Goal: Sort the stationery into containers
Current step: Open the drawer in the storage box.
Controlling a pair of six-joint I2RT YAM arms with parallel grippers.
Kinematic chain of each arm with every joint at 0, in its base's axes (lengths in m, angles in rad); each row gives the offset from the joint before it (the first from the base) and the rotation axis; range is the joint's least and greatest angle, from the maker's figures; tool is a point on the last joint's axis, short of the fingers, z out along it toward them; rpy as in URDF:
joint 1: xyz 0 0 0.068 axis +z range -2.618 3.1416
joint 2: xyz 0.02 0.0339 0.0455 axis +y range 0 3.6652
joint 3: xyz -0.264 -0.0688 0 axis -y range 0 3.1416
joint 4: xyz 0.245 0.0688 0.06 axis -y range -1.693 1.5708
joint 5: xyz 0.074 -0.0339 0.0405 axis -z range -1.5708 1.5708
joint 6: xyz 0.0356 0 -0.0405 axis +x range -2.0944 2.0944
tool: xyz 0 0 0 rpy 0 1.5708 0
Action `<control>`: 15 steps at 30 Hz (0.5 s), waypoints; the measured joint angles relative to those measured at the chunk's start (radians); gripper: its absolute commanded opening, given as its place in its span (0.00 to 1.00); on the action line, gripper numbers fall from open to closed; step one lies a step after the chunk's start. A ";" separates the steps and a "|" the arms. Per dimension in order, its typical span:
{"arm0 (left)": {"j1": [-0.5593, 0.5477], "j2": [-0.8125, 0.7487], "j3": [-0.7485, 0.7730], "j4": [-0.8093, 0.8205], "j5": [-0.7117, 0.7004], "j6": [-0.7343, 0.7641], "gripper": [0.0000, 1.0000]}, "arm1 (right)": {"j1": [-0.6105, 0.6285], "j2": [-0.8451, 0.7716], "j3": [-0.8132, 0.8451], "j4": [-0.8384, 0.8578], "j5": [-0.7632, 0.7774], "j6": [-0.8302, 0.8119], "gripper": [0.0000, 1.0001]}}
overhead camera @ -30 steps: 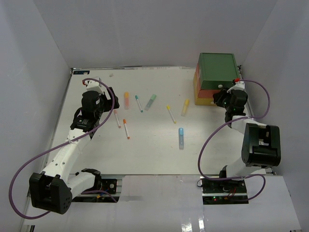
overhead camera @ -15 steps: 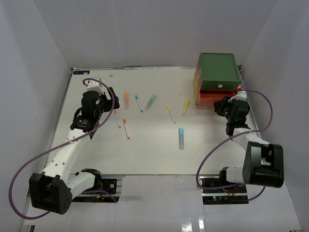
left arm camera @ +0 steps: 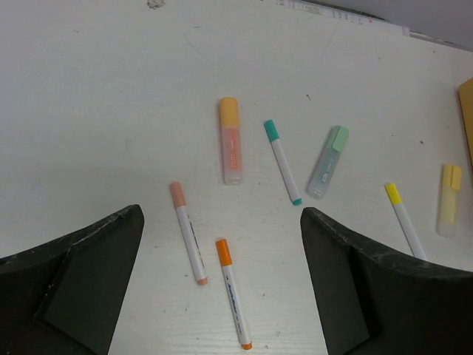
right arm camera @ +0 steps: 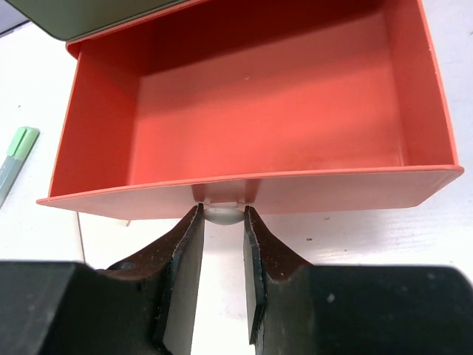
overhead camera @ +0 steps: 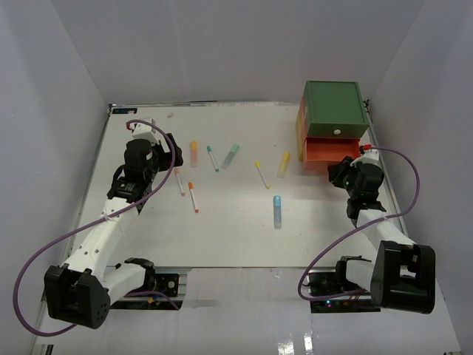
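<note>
At the far right of the counter (overhead camera: 236,237), right pincer (right arm camera: 222,222) narrow, clamped on white knob (right arm camera: 222,213) of orange-red drawer (overhead camera: 329,150), part-open under green drawer (overhead camera: 334,107). Pull straight, level; stop short of full exit. Forearm low, wrist horizontal. Left pincer (left arm camera: 222,222) wide, empty, above scattered pens (left arm camera: 185,240).

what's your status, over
Right hand shut on knob of orange-red drawer. Drawer open, empty. Left hand open above loose pens. Nothing in the way.
</note>
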 measured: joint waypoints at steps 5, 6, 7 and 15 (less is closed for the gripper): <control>0.000 0.000 0.000 0.000 0.000 0.000 0.98 | 0.000 -0.048 -0.014 -0.036 -0.001 -0.001 0.31; 0.000 0.000 0.000 0.000 0.000 0.000 0.98 | 0.000 -0.063 -0.014 -0.052 -0.001 -0.004 0.36; 0.000 0.000 0.000 0.000 0.000 0.000 0.98 | 0.000 -0.078 -0.014 -0.068 -0.002 -0.005 0.39; 0.000 0.000 0.000 0.000 0.000 0.000 0.98 | 0.000 -0.271 0.001 -0.234 -0.002 -0.037 0.63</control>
